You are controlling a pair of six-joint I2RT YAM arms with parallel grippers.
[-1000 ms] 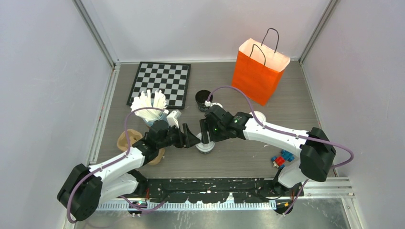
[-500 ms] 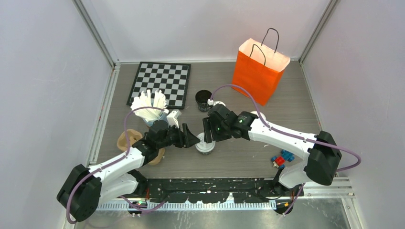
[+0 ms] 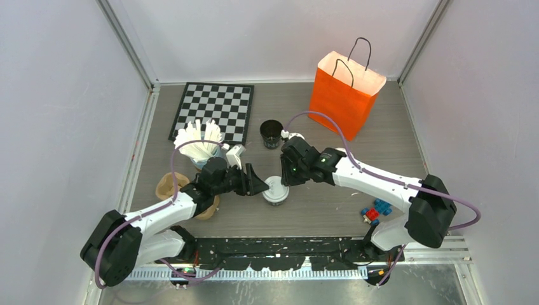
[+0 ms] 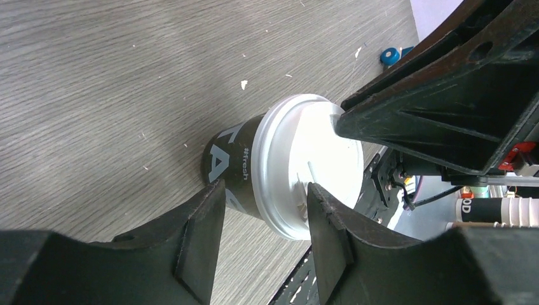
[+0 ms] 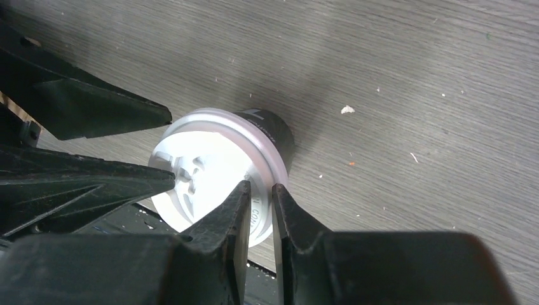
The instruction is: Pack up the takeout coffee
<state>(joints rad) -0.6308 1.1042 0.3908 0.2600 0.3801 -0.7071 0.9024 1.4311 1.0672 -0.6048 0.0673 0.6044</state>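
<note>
Right hand (image 5: 260,189), jaws nearly together at the rim of the white lid (image 5: 203,171), grip unconfirmed, and left hand (image 4: 266,190), released and straddling it, flank the takeout coffee cup (image 3: 275,190), upright on the counter (image 3: 330,203) directly between them.

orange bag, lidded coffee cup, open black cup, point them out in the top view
orange bag (image 3: 339,101): top view, on its front face
lidded coffee cup (image 3: 276,189): top view, centre of its white lid
open black cup (image 3: 271,132): top view, on its dark opening
</note>
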